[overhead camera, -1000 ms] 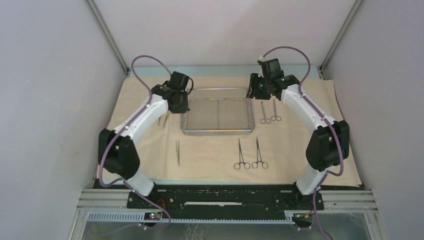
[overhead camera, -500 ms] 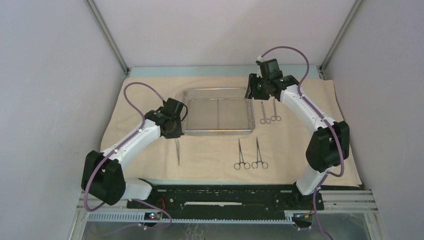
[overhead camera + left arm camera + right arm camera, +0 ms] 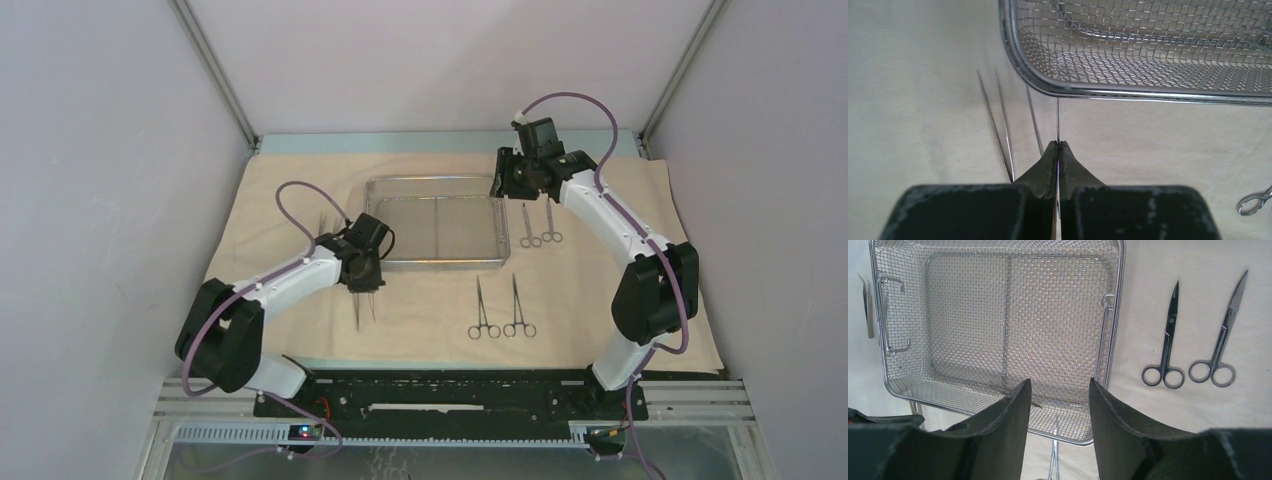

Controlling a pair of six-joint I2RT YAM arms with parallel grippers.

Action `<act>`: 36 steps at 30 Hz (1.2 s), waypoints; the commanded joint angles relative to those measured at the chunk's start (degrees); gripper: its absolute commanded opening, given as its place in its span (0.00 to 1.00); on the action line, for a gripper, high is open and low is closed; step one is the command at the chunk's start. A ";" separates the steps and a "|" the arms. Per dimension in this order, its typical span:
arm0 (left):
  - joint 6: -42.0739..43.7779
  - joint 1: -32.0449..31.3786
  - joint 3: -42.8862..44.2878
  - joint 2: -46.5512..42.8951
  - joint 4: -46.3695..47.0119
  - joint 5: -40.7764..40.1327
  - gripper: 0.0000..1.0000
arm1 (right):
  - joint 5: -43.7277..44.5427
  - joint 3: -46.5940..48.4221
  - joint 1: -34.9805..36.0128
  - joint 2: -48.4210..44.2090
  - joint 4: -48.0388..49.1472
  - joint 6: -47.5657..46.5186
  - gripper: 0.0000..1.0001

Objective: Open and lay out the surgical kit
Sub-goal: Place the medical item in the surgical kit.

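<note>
One small slip is what I am worrying about. The left gripper (image 3: pixel 1058 145) is squeezing tight on a thin, shiny steel pair of tweezers (image 3: pixel 1057 120), and it is pinching them near the middle. They are so slim and smooth that a quick move could make them twist or slide out. Their points are aiming at the near rim of the shiny steel tray with the wire mesh bottom (image 3: pixel 1128 92), so a push forward could be bumping them into it. A second pair of tweezers (image 3: pixel 1000 130) is lying just beside them on the left, and a careless drop could be landing one pair on top of the other.

The held tweezers are sticking out forward from between the closed jaws, over the big beige wrapping cloth (image 3: pixel 600 300), just in front of the tray's near left corner. I cannot tell if they are touching the cloth.

The right gripper (image 3: pixel 1060 385) is hanging over the tray's far right corner with its jaws standing apart, holding nothing. Two small steel scissors with ring handles (image 3: pixel 1168 335) are lying on the cloth beside the tray, and two long steel forceps (image 3: pixel 483 310) are lying nearer to the arms.
</note>
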 commanded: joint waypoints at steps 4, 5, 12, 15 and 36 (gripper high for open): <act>-1.21 -1.11 -2.38 2.07 4.68 -0.02 0.00 | 0.83 0.54 0.56 -3.08 0.79 -0.06 0.55; -0.87 -1.12 -2.43 2.27 4.75 -0.21 0.00 | 0.85 0.60 0.56 -3.01 0.79 -0.13 0.55; 0.00 -1.12 -4.02 2.31 4.72 -0.44 0.00 | 0.79 0.78 0.85 -2.35 0.67 -0.21 0.55; 0.02 -1.12 -4.37 2.48 4.54 -0.31 0.00 | 0.98 1.12 1.01 -1.94 0.48 -0.22 0.55; 1.92 -1.06 -2.40 2.07 2.21 -1.75 0.19 | 0.31 1.57 2.00 -0.71 0.30 -1.47 0.56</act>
